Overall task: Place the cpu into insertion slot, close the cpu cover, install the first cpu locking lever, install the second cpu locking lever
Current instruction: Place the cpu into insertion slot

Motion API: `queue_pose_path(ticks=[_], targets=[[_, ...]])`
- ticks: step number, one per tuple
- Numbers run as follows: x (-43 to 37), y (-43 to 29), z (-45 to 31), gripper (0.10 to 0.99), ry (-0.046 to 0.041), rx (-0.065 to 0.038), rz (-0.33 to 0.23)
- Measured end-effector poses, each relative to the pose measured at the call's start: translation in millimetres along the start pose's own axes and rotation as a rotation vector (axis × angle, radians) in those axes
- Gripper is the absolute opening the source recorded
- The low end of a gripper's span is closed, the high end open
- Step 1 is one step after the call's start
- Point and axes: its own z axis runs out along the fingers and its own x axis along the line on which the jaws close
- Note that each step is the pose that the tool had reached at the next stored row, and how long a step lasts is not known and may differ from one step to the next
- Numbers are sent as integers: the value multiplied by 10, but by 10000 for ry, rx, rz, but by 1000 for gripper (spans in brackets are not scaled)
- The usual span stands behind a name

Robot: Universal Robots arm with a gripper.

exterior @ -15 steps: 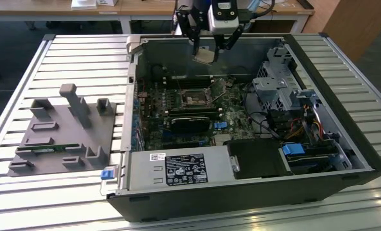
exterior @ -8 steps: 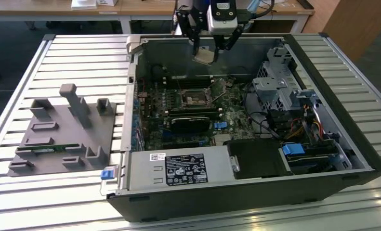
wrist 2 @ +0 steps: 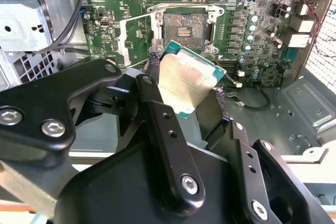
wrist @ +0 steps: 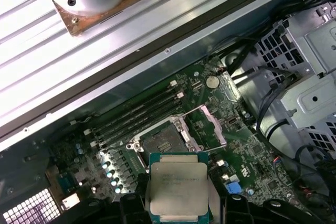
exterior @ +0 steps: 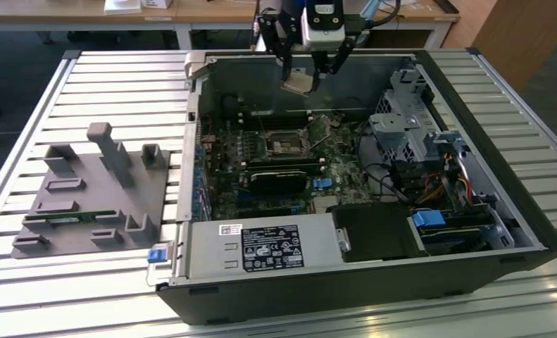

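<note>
Lab: open computer case (exterior: 353, 296) on slatted workbench (exterior: 118, 84).

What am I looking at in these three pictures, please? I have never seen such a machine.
This is a robot arm working over an open computer case, which lies on a slatted metal table. The exterior view comes from a camera off the arm; both wrist views come from cameras riding on the arm, looking down into the case. The arm's claw holds the cpu, a thin square chip, above the green circuit board. Below it is the insertion slot, empty, with the cpu cover swung open beside it. On the table, at the exterior view's left, stands a grey holder block.
</note>
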Motion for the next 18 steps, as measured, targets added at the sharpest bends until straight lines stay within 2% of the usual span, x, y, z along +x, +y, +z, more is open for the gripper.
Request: queue_pose_path(ticks=[18], targets=[[8,-6,9,529,-52,-11,596]])
